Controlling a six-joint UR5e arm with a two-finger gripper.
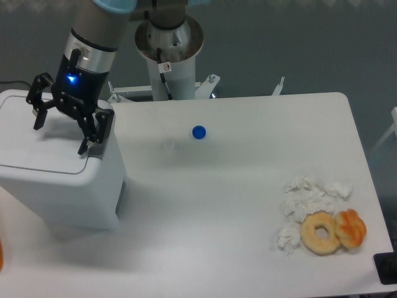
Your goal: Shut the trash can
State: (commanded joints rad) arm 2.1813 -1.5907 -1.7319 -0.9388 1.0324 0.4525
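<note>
the trash can [59,186] is sitting at the left edge of the white worktop [236,205], and its lid is lying flat. the arm is leaning down over it from behind. the end effector [61,131] is hanging just above the lid, fingers spread wide, holding nothing.

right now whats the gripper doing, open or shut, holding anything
Gripper: open, fingers spread wide above the trash can lid, holding nothing.
</note>
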